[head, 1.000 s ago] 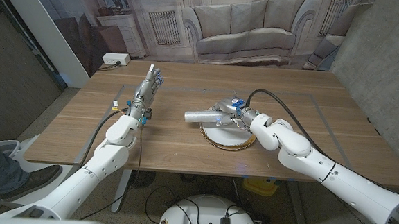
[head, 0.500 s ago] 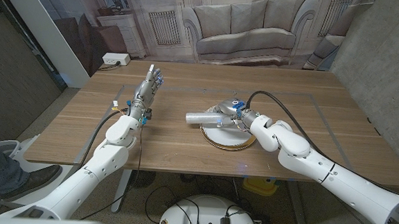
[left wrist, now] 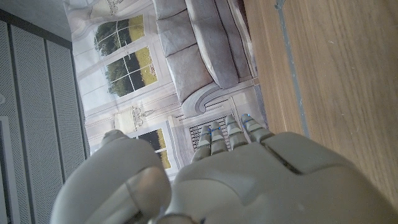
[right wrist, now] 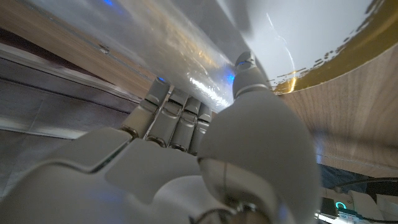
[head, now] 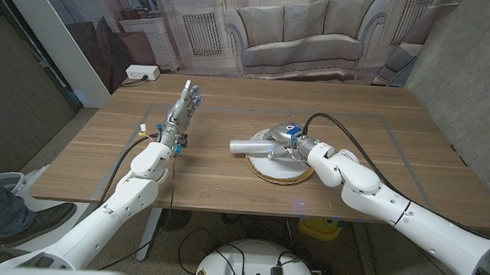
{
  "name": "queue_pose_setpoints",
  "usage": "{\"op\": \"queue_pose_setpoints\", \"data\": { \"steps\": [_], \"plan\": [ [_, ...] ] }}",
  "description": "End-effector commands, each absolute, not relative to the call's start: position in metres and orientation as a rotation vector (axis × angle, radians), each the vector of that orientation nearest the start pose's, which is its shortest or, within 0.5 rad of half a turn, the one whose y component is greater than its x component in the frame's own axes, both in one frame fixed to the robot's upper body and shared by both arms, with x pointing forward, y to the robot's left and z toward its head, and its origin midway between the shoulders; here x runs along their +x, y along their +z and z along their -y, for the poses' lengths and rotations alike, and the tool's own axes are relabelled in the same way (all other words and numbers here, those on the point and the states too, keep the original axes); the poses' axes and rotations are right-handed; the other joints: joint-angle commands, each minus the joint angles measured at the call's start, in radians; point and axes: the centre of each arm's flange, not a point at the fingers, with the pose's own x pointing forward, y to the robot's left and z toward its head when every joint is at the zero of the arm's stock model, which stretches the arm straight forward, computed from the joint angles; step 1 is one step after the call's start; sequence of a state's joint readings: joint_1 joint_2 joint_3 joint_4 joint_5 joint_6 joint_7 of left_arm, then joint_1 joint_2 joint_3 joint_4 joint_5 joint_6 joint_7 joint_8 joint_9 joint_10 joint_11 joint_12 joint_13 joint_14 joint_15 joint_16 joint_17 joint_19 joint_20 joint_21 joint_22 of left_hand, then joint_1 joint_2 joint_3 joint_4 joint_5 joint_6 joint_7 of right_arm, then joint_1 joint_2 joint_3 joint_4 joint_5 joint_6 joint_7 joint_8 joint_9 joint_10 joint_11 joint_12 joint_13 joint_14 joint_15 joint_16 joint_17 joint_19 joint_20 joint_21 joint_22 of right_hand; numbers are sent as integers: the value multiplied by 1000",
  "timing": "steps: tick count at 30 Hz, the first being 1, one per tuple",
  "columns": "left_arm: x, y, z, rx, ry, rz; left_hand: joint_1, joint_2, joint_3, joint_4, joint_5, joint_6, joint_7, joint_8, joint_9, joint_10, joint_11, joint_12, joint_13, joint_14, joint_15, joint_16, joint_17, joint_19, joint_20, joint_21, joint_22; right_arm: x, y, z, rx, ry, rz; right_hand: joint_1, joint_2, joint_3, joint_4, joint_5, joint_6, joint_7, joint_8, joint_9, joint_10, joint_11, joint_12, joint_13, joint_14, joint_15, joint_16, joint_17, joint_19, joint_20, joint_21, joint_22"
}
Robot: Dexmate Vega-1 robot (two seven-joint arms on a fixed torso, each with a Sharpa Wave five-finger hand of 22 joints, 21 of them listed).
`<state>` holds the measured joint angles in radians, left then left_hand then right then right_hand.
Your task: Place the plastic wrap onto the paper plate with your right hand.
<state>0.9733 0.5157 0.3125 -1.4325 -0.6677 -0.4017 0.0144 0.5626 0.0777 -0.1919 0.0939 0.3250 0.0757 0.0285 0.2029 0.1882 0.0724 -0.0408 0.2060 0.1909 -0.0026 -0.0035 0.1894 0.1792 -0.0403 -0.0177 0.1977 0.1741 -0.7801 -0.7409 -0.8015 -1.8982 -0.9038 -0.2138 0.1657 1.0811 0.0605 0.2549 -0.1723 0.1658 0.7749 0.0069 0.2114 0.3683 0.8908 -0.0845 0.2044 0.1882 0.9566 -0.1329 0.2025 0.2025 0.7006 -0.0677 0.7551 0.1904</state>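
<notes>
Plastic wrap roll point(head: 253, 143) at frame centre in the head view, long axis running roughly left to right, right end gripped, left end jutting out past the left rim of the plate toward picture left. Held by the right hand point(head: 291, 143), fingers point(right wrist: 169, 116) wrapped along the glossy roll in the right wrist view with the thumb closing across from them. Paper plate point(head: 276, 167), white with a gold rim, directly beneath hand and roll, just below centre of frame; whether the roll already touches the plate or hangs slightly above it cannot be told. Judged as the last stage of the placing: lowering and letting go, with the roll's overhang to picture left the point to watch, since a shift toward picture right would probably seat more of it on the plate. Left hand point(head: 184, 105) well apart at upper left of centre, held level above the wooden table point(head: 397, 155), fingers straight and close together, holding nothing, much farther from the roll than the right.
</notes>
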Motion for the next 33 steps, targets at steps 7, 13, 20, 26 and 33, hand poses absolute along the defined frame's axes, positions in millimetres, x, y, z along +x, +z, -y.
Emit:
{"op": "queue_pose_setpoints", "data": {
  "steps": [7, 13, 20, 26, 33],
  "plan": [
    [615, -32, -290, -104, -195, 703, 4, 3, -6, -1, 0, 9, -1, -2, 3, 0, -5, -3, 0, 0, -6, -2, 4, -10, 1, -1, 5, 567, -45, 114, -1759, 170, 686, 21, 105, 86, 71, 10, 199, -148, 1, 1, 52, -57, 2, 5, -2, -99, 5, 2, -10, -140, 11, -1],
    [613, -33, -290, -107, -191, 704, 4, 4, -7, -1, 0, 10, 0, -1, 3, 0, -3, -3, 0, 0, -5, -2, 4, -11, 1, -1, 5, 567, -45, 114, -1766, 174, 666, 2, 96, 78, 79, 10, 194, -141, -2, -2, 47, -55, 1, 5, -9, -95, 3, 1, -16, -135, 11, -2],
    [612, -35, -290, -108, -188, 701, 5, 4, -9, -1, 0, 9, 0, -2, 3, 1, 0, -3, 0, 0, -6, -2, 4, -11, 0, -1, 5, 569, -45, 116, -1759, 189, 648, -26, 79, 66, 87, 10, 192, -137, -3, -6, 43, -54, 0, 5, -17, -94, 1, 0, -18, -134, 11, -5],
    [612, -35, -290, -109, -188, 703, 6, 5, -10, -1, 0, 10, 1, -2, 3, 0, -4, -3, 0, -1, -6, -2, 4, -11, 0, -1, 5, 569, -45, 115, -1760, 194, 644, -50, 59, 54, 91, 9, 186, -132, -6, -9, 39, -45, 0, 4, -26, -92, -2, -2, -20, -132, 8, -8],
    [612, -35, -288, -110, -189, 706, 6, 6, -12, -1, 0, 11, 1, -1, 3, 1, -3, -3, 0, -1, -5, -2, 4, -11, 2, 0, 5, 568, -44, 116, -1761, 200, 644, -93, 26, 33, 98, 7, 162, -128, -13, -16, 21, -32, -4, 4, -47, -88, -6, -4, -25, -131, -3, -13]
  ]
}}
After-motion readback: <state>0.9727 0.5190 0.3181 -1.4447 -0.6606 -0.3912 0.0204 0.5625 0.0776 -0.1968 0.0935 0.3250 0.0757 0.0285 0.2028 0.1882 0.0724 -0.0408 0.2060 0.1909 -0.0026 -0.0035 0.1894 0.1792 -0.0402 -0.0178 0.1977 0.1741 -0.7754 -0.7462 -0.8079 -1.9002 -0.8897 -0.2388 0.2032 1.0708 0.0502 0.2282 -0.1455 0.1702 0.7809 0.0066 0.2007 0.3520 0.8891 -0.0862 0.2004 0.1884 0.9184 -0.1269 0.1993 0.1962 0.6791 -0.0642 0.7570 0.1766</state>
